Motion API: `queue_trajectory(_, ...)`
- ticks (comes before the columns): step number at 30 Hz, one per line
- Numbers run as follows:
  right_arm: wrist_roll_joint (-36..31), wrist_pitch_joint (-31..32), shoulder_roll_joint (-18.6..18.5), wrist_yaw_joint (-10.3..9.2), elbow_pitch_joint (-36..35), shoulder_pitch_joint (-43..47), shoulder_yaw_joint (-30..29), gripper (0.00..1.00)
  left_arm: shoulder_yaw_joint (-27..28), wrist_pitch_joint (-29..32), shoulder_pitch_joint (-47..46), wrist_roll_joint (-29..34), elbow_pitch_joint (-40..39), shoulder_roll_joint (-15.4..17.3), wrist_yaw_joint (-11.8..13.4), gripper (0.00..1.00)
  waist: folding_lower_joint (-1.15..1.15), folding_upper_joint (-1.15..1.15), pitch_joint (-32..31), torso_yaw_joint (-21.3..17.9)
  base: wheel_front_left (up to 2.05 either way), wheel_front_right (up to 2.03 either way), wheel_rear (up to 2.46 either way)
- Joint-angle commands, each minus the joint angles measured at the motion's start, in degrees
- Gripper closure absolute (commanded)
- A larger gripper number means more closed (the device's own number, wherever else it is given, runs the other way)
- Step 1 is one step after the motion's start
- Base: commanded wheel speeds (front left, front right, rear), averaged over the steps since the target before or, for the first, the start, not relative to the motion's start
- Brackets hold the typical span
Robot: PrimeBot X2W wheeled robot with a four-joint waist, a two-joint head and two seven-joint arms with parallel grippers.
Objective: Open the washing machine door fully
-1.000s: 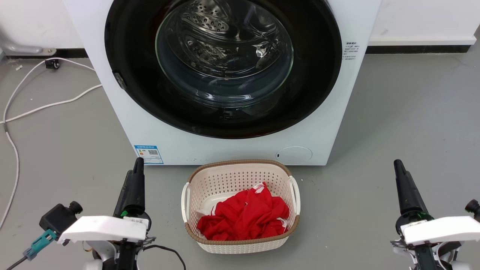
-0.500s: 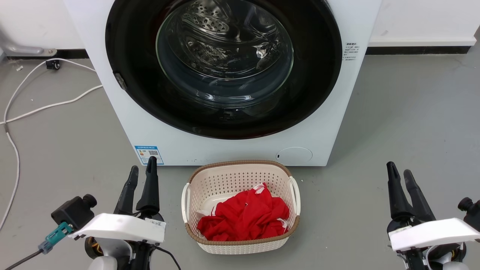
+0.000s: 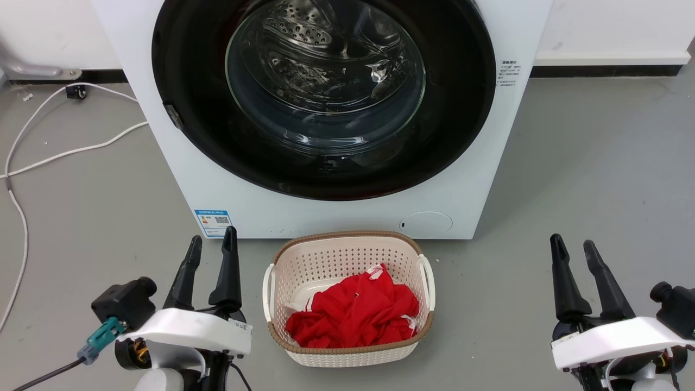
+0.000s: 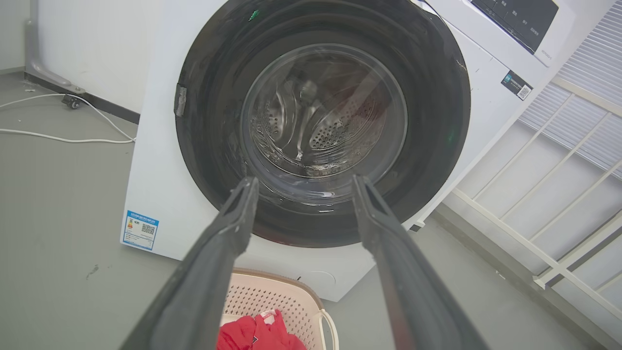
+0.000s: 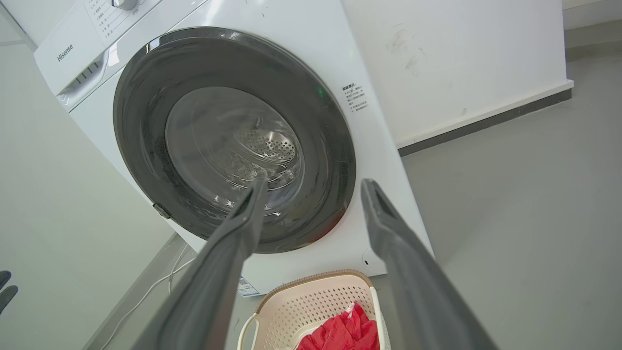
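The washing machine door (image 3: 190,81) is a glossy black disc with a clear glass bowl at its centre. It lies flush against the white machine, and a small grey latch (image 3: 172,116) sits on its left edge. The door also shows in the left wrist view (image 4: 209,121) and the right wrist view (image 5: 141,121). My left gripper (image 3: 213,234) is open and empty, high above the floor at the machine's lower left corner, well short of the door. My right gripper (image 3: 571,240) is also open and empty, over the floor to the machine's right. Each wrist view looks between spread fingers, the left gripper (image 4: 303,180) and the right gripper (image 5: 315,182).
A cream laundry basket (image 3: 347,239) holding red cloth (image 3: 353,315) stands on the floor right in front of the machine, between my arms. White cables (image 3: 65,152) trail across the grey floor on the left. A small round white flap (image 3: 426,224) is below the door.
Both grippers are still open. The left arm has shifted right and the right arm left, both a little toward the basket. The door has not moved.
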Motion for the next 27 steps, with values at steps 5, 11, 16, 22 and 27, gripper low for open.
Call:
queue_trajectory(5,-4.17,-0.32,0.03,0.00,-1.07,0.35,0.15,0.00,-0.78,-1.22,-1.27,4.29,-0.24,0.70,0.71,0.00,0.00,0.00,-0.05,0.03,0.00,0.00,0.00)
queue_trajectory(11,-7.75,-0.42,0.05,0.00,-1.35,0.66,0.04,0.00,-1.51,-2.13,-1.35,7.91,0.11,1.01,1.20,0.00,0.00,0.00,-0.05,0.02,0.00,0.00,0.00)
queue_trajectory(16,-10.50,-0.63,0.07,0.00,-1.60,0.99,0.09,0.00,-2.04,-2.77,-1.36,10.81,0.31,1.23,1.61,0.00,0.00,0.00,-0.02,0.04,0.00,0.00,0.00)
queue_trajectory(22,-13.80,-0.99,0.09,0.00,-1.80,1.23,0.25,0.00,-2.64,-3.60,-1.44,13.91,0.53,1.39,2.00,0.00,0.00,0.00,-0.01,0.10,0.00,0.00,0.00)
queue_trajectory(27,-16.17,-1.25,0.10,0.00,-1.88,1.39,0.29,0.00,-3.11,-4.23,-1.38,16.45,0.63,1.58,2.25,0.00,0.00,0.00,-0.01,0.10,0.00,0.00,0.00)
